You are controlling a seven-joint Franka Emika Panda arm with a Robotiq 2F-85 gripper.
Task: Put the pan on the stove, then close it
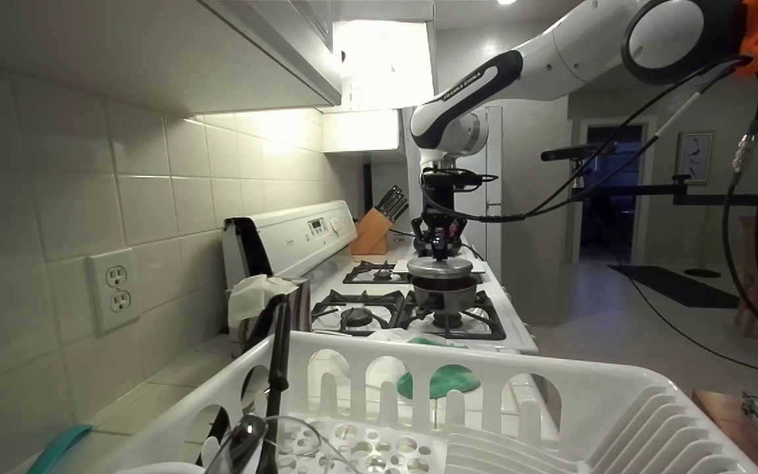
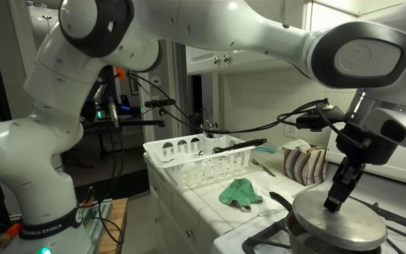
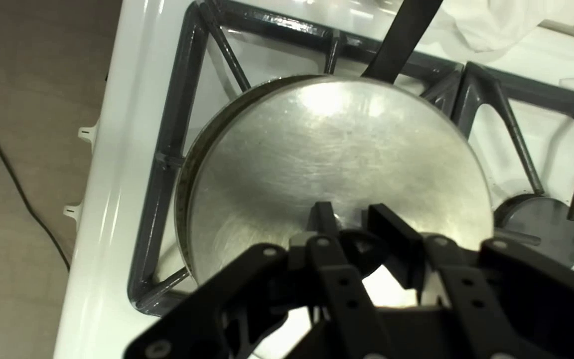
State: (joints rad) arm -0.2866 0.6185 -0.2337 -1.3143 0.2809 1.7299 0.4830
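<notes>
Green cloth [image 2: 240, 194], striped tissue box [image 2: 305, 165] near stove [image 3: 110, 224], dish rack [image 1: 484, 362] beyond, gripper [image 3: 351, 219] clamped on lid [image 3: 337, 139] above pan [image 1: 448, 298]

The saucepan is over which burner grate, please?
The front burner grate nearest the dish rack, away from the back panel; it alone lies under the saucepan.

In an exterior view the far upper cabinet [image 1: 382, 66] is blown out, warm glow along the tile wall [image 1: 188, 145], doorway [image 1: 603, 227] dark. Room [image 2: 83, 158] lit in an exterior view. Wrist view: hard glare on the lid [image 3: 341, 154], darker patch left of centre, gripper [image 3: 351, 214] dark, soft focus.
</notes>
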